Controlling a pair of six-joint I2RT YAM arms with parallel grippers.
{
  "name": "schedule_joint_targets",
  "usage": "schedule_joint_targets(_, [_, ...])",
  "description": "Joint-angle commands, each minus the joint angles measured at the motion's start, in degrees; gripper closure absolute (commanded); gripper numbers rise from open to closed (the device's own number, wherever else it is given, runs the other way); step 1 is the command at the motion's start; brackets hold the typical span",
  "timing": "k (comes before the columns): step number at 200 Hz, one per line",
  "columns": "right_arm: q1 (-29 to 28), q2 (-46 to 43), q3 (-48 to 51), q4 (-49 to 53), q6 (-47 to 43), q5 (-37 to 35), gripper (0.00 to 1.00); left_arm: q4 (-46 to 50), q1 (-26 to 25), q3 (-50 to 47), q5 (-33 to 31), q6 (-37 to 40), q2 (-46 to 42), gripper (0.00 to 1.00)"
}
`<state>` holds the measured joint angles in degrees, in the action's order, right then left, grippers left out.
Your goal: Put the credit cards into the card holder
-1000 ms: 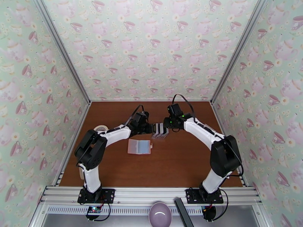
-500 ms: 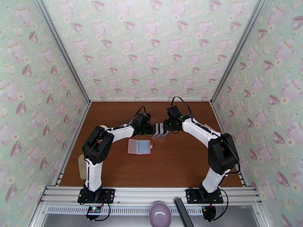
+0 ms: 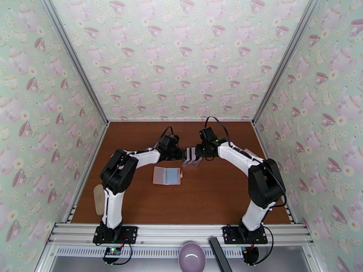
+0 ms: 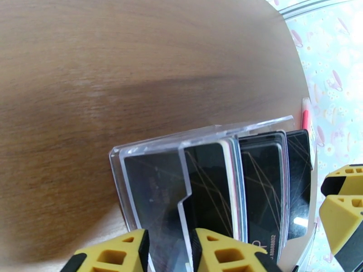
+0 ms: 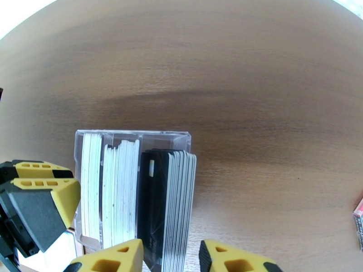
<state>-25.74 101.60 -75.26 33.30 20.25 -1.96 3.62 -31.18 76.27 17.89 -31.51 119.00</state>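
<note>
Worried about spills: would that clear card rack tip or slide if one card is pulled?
Likely light, being thin clear plastic, so the rack could slide on the smooth table. Tightly packed black cards may drag it along, tipping it.

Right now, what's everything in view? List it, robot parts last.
credit cards: several, black and white, standing on edge in the clear rack
clear rack: 1, transparent, mid-table between both grippers
card holder: 1, pink with bluish pockets, lying open on the near side of the rack
tan object: 1, beige, table's left edge, unidentifiable
red-edged item: 1, table's right edge, too small to identify
bowl: 1, lilac, on the frame between the arm bases
dark bar: 1, black, beside the bowl
table: 1, brown wood
left gripper: yellow-black fingers at the rack, grip unclear
right gripper: fingers either side of the dark cards, contact unclear
</note>
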Motion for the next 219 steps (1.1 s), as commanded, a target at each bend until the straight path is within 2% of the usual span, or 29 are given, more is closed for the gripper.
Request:
schedule_joint_targets(1, [0.3, 1.4, 0.1, -0.4, -1.0, 1.5, 0.59, 0.5, 0.3, 1.8, 1.3, -0.3, 2.0, 0.69])
schedule_joint_targets(41, [0.3, 2.3, -0.1, -0.6, -1.0, 2.1, 0.55, 1.2, 0.4, 2.2, 1.1, -0.4, 2.5, 0.7])
schedule_joint_targets(114, [0.9, 3.8, 0.4, -1.0, -0.7, 2.7, 0.57, 2.6, 0.4, 2.3, -0.1, -0.2, 2.5, 0.7])
schedule_joint_targets(219, [1.4, 2.3, -0.6, 1.4, -1.4, -1.5, 0.59, 3.9, 1.2, 2.7, -1.0, -0.3, 3.0, 0.71])
